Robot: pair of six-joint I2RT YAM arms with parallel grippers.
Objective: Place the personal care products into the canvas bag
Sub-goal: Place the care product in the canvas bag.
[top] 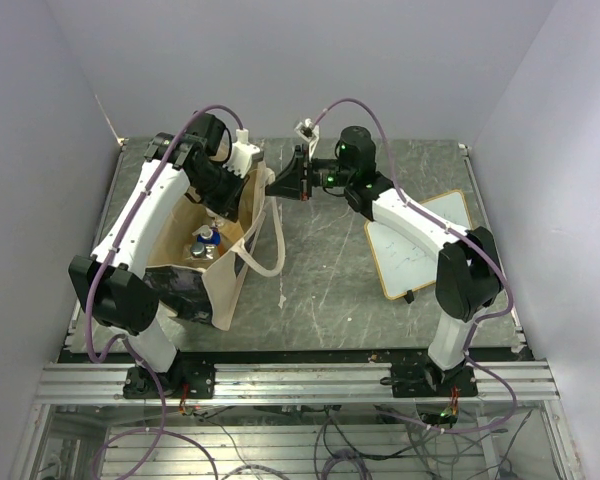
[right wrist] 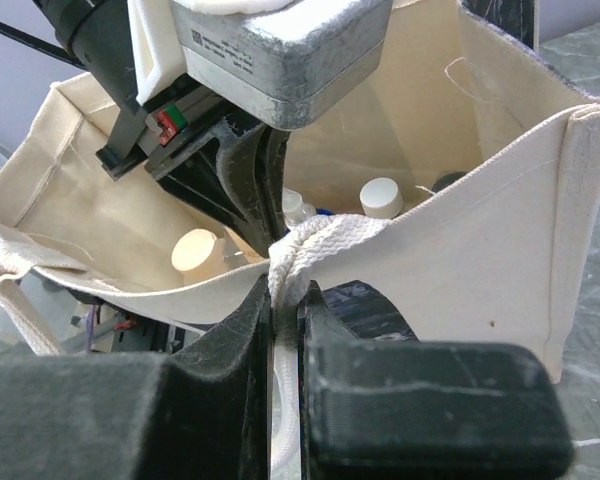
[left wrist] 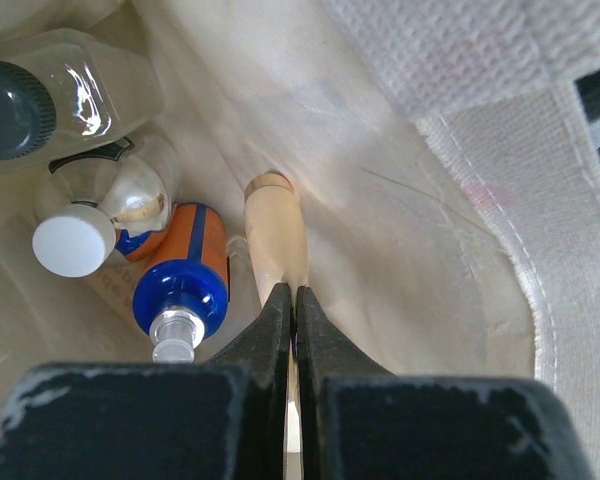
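The canvas bag (top: pixel 225 290) stands open at the left. My left gripper (top: pixel 223 198) reaches down inside it. In the left wrist view the left gripper (left wrist: pixel 294 292) has its jaws pressed together at the near end of the cream bottle (left wrist: pixel 273 235), which points away along the bag's inner wall (left wrist: pixel 410 230). Beside it lie the blue-and-orange bottle (left wrist: pixel 185 275), the clear bottle with white cap (left wrist: pixel 110 215) and a clear bottle with dark cap (left wrist: pixel 50 100). My right gripper (top: pixel 278 183) is shut on the bag's strap (right wrist: pixel 300 245) at the rim, holding the mouth open.
The wood-framed whiteboard (top: pixel 420 240) lies on the table at the right, under my right arm. The rest of the strap (top: pixel 270 262) in my right gripper hangs loose over the table. The cage walls stand close on both sides.
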